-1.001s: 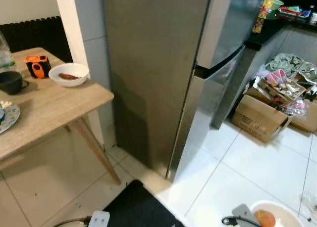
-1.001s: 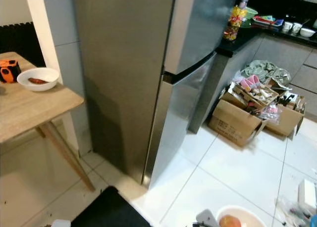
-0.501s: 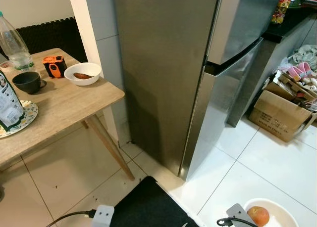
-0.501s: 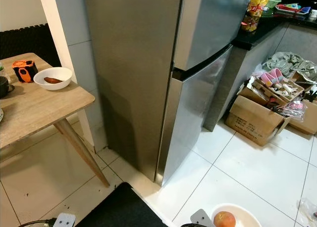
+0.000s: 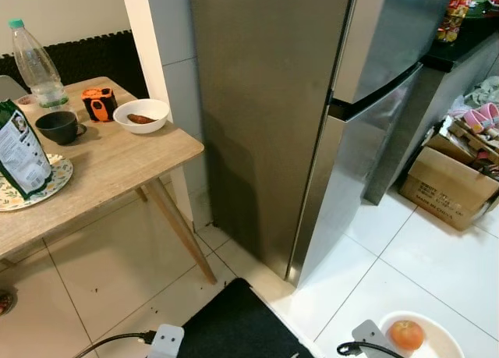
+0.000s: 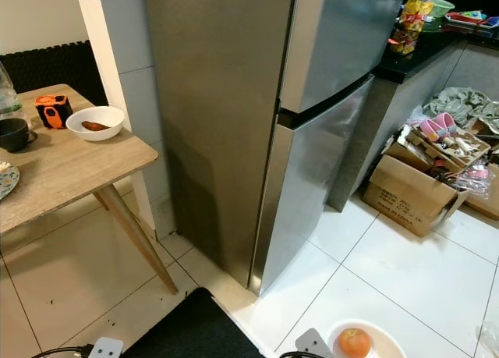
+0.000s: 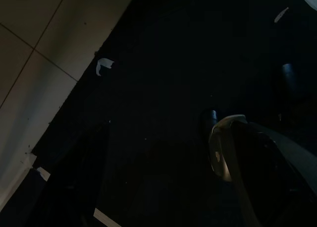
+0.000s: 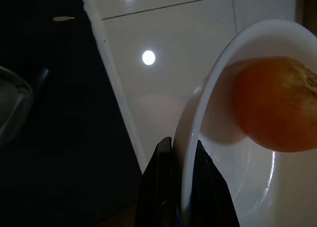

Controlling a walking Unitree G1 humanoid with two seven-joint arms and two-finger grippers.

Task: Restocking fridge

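Since a second ago the head camera has swung toward the robot's left, so more of the wooden table [image 5: 117, 159] has come into sight, along with a plastic bottle and a snack bag; the things themselves have not shifted, and the bowl sits in the same low right spot.

The right gripper [image 8: 184, 153] has its two black fingers [image 8: 161, 160] pressed onto the rim of one white bowl [image 8: 237, 187], one finger on each side of the wall. Inside the bowl, just beyond the pinch, lies one orange fruit [image 8: 277, 103]. Below the gripper is white tiled floor [image 6: 405, 272], with one black mat [image 5: 234, 327] beside it. Ahead stands one steel fridge [image 5: 312, 101], both doors closed. Further left, the table carries one plastic bottle [image 5: 35, 62], one dark cup [image 5: 57, 126], one white dish [image 5: 141, 115] and one snack bag [image 5: 19, 151]. Well to the right sit two cardboard boxes [image 6: 409, 194].

The left gripper hangs over the mat in darkness; whether its fingers are spread cannot be told.
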